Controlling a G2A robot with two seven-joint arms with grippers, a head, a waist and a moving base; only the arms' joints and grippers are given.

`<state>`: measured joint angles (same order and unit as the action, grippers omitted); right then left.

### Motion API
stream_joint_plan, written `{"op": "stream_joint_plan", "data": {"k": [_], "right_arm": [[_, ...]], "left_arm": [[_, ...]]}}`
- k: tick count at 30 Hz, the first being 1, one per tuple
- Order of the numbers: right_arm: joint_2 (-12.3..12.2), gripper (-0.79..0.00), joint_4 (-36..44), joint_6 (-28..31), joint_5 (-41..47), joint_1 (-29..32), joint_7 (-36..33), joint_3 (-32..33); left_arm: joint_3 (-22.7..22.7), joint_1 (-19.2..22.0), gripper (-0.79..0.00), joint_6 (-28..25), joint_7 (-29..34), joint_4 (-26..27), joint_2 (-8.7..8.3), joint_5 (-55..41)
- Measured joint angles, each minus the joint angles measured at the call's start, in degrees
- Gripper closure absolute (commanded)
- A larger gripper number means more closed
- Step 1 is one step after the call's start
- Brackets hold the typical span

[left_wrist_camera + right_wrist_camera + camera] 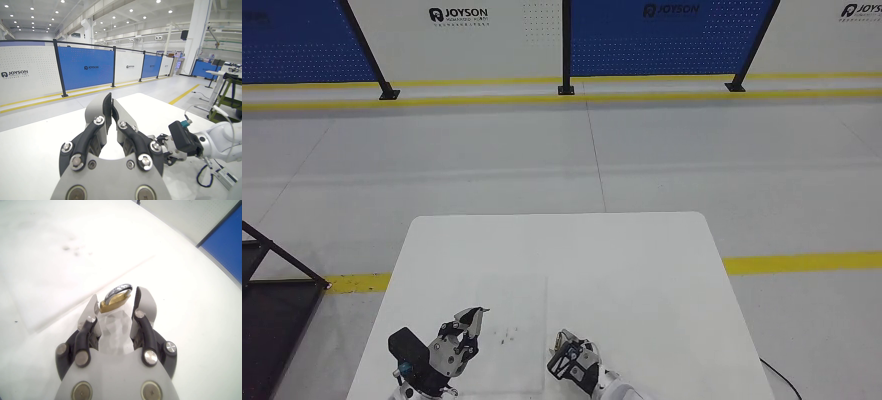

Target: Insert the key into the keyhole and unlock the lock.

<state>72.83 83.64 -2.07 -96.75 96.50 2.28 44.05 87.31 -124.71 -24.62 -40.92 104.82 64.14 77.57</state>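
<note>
A small brass padlock (113, 303) with a silver shackle sits between the fingers of my right gripper (116, 292), shackle pointing away from the wrist. The fingers stand open at its sides, low over the white table (622, 270) near the front edge. In the top view this right gripper (564, 350) is right of centre. My left gripper (111, 98) is shut, its black pads meeting at the tips; no key shows between them. It hovers above the table's front left (478, 316), tilted up. The right arm's wrist (179, 145) lies beside it.
A thin clear mat (512, 300) with a few dark specks (504, 337) lies on the table between the grippers. A small grey box with a cable (226, 175) hangs by the right arm. Blue and white fence panels (662, 40) stand far beyond the table.
</note>
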Motion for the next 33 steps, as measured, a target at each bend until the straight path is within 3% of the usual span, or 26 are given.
{"op": "stream_joint_plan", "data": {"k": [20, 25, 33], "right_arm": [[1.07, -0.246, -1.96, -1.58, 2.23, -2.00, -0.72, -1.18], [1.18, 0.000, -2.18, -1.78, 2.34, -2.15, -0.39, -1.24], [0.89, 0.000, 0.57, -2.04, 4.00, -0.77, 4.64, -0.06]], "left_arm": [[0.00, 0.00, 0.000, 0.00, 0.00, 0.00, 0.00, 0.00], [0.00, 0.00, 0.000, 0.00, 0.00, 0.00, 0.00, 0.00], [0.00, 0.00, 0.000, 0.00, 0.00, 0.00, 0.00, 0.00]]}}
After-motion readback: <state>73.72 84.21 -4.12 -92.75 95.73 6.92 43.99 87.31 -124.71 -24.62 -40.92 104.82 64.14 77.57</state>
